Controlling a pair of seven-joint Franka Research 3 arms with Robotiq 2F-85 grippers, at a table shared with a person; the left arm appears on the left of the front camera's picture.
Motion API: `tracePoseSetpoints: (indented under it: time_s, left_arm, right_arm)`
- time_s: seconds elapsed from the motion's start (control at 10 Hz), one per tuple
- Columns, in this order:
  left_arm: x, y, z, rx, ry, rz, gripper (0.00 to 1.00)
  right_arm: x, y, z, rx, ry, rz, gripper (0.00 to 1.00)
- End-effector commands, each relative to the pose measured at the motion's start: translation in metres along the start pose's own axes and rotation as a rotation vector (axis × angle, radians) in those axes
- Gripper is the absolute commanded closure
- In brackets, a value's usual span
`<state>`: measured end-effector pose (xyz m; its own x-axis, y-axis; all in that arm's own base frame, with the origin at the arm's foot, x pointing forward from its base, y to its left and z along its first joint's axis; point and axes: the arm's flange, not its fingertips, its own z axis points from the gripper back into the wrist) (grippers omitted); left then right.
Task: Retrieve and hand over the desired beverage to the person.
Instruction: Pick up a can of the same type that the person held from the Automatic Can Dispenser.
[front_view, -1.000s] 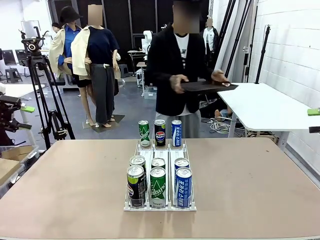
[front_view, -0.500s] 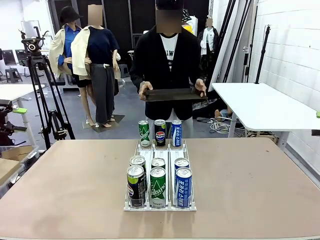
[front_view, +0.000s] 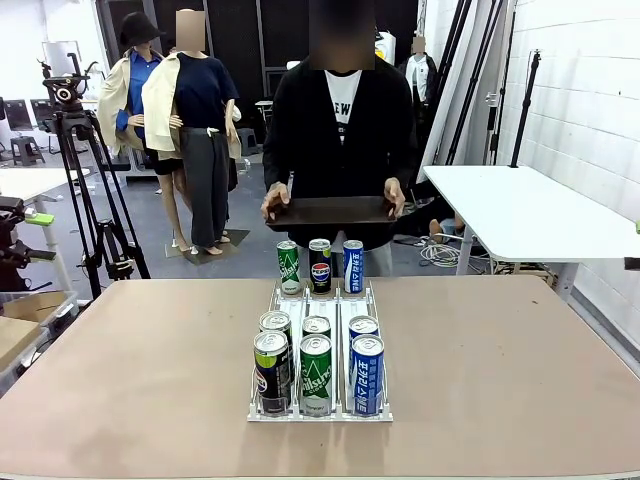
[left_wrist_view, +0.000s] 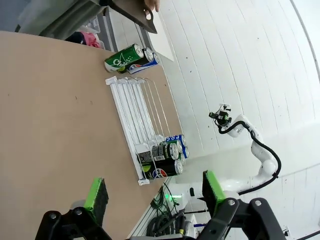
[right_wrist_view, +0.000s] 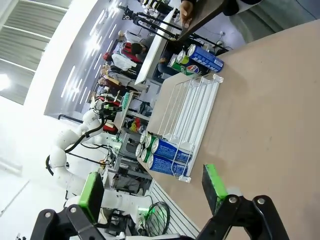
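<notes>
Tan wooden desk (front_view: 120, 370): bare surface runs from its left edge to the rack.
Left pincer (left_wrist_view: 154, 192): released. Its green pads (left_wrist_view: 95, 197) are spread wide with nothing between them. It hangs beyond the desk's left edge, well apart from the rack.
White wire rack (front_view: 318, 415): sits mid-desk, with three lanes running from the near side to the far side. A strip of bare desk lies in front of it.
Near cans: six upright drink cans stand in two rows of three at the rack's near end. In front are a dark can with a yellow-green band (front_view: 271, 370), a green can (front_view: 316, 373) and a blue can (front_view: 367, 373), and a second row stands close behind them.
Lane middles: bare wire between the two groups of cans.
Far cans: a green can (front_view: 288, 266), a black Pepsi can (front_view: 320, 265) and a blue can (front_view: 353, 265) stand side by side at the rack's far end, near the desk's far edge. I cannot tell whether they stand on the rack or just past it.
Person (front_view: 340, 150): stands behind the far edge in line with the rack, wearing a black cardigan over a white T-shirt.
Dark flat tray (front_view: 330, 211): held level with one hand at each end, above and behind the far cans, apart from them.
Desk right of the rack: bare out to the right edge.
Right pincer (right_wrist_view: 153, 189): released, with its pads wide and nothing gripped. It is beyond the desk's right edge, well apart from the rack.
</notes>
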<state>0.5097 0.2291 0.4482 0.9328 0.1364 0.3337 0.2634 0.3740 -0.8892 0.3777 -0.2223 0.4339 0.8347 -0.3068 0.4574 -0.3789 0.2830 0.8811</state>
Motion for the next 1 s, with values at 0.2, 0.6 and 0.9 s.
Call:
tracePoseSetpoints:
  time_s: [0.2, 0.6, 0.9]
  left_arm:
    - [-0.0001, 0.0010, 0.0009, 0.009, -0.009, 0.015, 0.00]
    - [-0.0001, 0.0010, 0.0009, 0.009, -0.009, 0.015, 0.00]
    - [-0.0001, 0.0010, 0.0009, 0.009, -0.009, 0.015, 0.00]
  right_arm:
    - [-0.0035, 0.0013, -0.0034, -0.014, -0.010, -0.003, 0.00]
    - [-0.0035, 0.0013, -0.0034, -0.014, -0.010, -0.003, 0.00]
    - [-0.0035, 0.0013, -0.0034, -0.014, -0.010, -0.003, 0.00]
